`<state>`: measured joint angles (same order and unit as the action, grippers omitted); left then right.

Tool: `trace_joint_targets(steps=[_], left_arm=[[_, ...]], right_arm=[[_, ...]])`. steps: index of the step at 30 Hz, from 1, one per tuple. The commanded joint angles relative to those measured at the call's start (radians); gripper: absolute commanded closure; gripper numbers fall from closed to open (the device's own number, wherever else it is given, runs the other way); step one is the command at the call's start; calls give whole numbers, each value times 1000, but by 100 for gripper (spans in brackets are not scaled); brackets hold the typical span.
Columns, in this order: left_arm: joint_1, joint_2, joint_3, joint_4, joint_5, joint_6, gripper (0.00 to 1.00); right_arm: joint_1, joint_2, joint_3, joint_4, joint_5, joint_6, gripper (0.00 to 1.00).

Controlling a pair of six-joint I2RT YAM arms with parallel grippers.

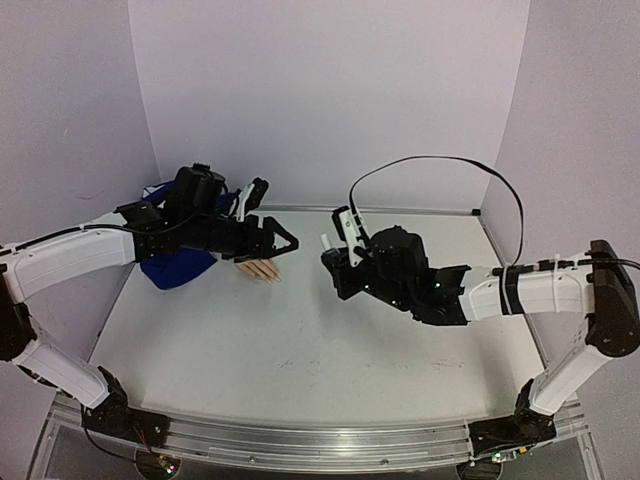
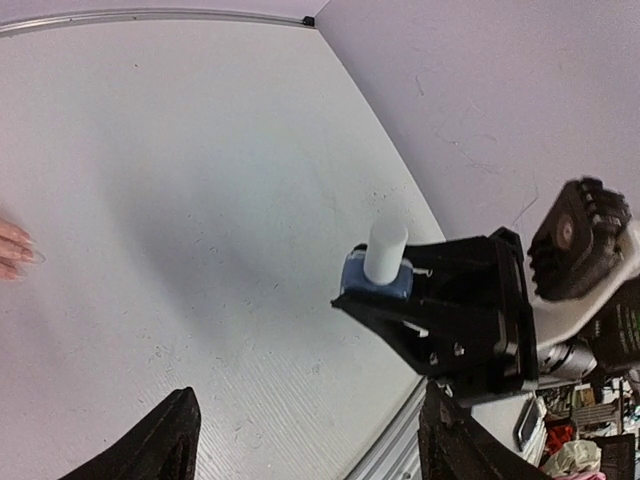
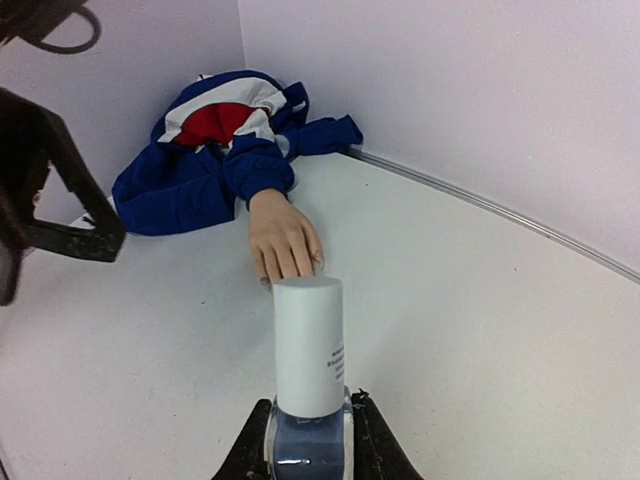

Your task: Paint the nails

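Observation:
The peach mannequin hand (image 1: 262, 270) lies palm down on the table, sticking out of a blue, red and white sleeve (image 1: 175, 268). Its fingertips (image 3: 290, 272) show clearly in the right wrist view, just beyond the bottle cap. My right gripper (image 3: 310, 445) is shut on the blue base of a small bottle with a tall white cap (image 3: 308, 345), held upright and capped right of the hand. My left gripper (image 1: 288, 243) is open and empty, just above the hand, pointing toward the bottle (image 2: 378, 262). The hand's fingertips (image 2: 14, 250) show at the left wrist view's left edge.
Lilac walls close in the table at the back and both sides. The sleeve (image 3: 215, 150) is bunched in the back left corner. A black cable (image 1: 470, 170) loops above the right arm. A metal rail (image 1: 320, 445) runs along the near edge.

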<state>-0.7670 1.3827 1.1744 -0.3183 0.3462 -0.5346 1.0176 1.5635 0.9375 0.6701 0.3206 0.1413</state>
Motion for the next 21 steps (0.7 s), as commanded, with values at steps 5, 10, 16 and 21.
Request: trace_joint_targets(steps=[5, 10, 16, 21], left_arm=[[-4, 49, 86, 92, 60, -54, 43], [-9, 50, 93, 104, 68, -57, 42], [-34, 74, 86, 110, 67, -68, 57], [-53, 89, 99, 110, 85, -50, 82]], right_arm=[[98, 55, 106, 140, -30, -90, 100], [117, 86, 132, 144, -40, -94, 100], [125, 84, 135, 175, -55, -84, 100], [126, 64, 123, 196, -75, -60, 100]])
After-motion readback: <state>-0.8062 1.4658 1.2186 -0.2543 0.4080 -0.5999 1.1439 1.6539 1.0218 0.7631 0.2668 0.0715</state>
